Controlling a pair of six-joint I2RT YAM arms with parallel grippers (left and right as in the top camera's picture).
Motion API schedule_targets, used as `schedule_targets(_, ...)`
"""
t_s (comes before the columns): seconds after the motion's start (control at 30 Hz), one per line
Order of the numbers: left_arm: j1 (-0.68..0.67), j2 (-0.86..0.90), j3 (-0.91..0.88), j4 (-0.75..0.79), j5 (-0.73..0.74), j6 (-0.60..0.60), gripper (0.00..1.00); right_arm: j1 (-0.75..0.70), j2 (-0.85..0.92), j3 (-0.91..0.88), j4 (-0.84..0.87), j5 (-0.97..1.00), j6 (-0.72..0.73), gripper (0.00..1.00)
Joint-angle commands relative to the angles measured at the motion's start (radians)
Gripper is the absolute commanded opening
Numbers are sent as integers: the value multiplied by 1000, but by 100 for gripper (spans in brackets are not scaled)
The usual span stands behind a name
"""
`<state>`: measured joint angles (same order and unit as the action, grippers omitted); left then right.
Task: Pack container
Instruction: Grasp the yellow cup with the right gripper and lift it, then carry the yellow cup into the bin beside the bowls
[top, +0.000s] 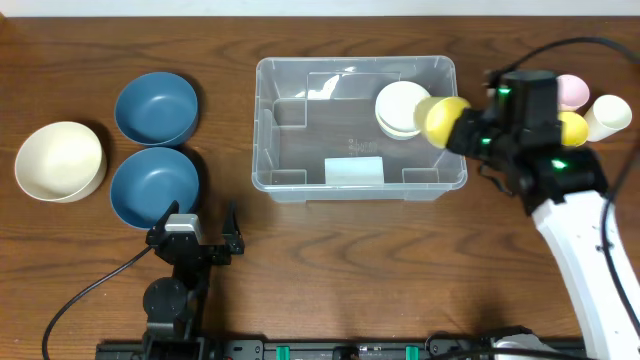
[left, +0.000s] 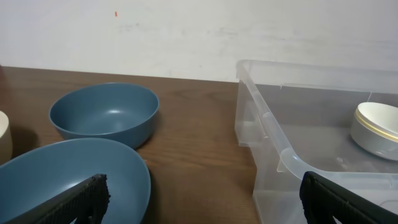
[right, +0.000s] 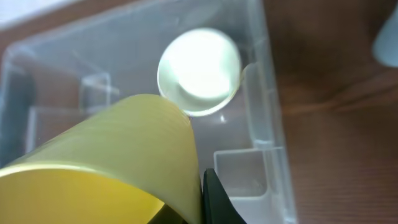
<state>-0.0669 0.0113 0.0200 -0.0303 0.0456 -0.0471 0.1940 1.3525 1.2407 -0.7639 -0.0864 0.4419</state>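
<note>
The clear plastic container (top: 355, 120) stands at the table's middle, with a pale label (top: 353, 170) at its front wall. Cream cups (top: 400, 108) sit stacked in its right rear part. My right gripper (top: 462, 128) is shut on a yellow cup (top: 443, 118) and holds it over the container's right rim. In the right wrist view the yellow cup (right: 118, 162) fills the lower left, above the container (right: 261, 118) and the cream cups (right: 199, 70). My left gripper (top: 200, 235) is open and empty at the front left, beside the container (left: 292, 155).
Two blue bowls (top: 155, 106) (top: 154, 186) and a cream bowl (top: 59, 160) stand at the left. A pink cup (top: 571, 90), a yellow cup (top: 572, 128) and a cream cup (top: 608, 116) stand right of the container, by the right arm.
</note>
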Motion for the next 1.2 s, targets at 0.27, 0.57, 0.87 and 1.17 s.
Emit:
schedule_targets(0.27, 5, -1, -16, -40, -19, 17, 98, 77, 217, 2, -95, 76, -7, 1)
schedule_targets(0.57, 5, -1, -16, -40, -19, 17, 98, 77, 270, 2, -116, 131, -1, 2)
schedule_targets(0.87, 5, -1, -16, -40, -19, 17, 98, 77, 293, 2, -65, 203, -2, 4)
schedule_targets(1.17, 5, -1, -16, -40, -19, 17, 98, 82, 384, 2, -22, 203, -21, 2)
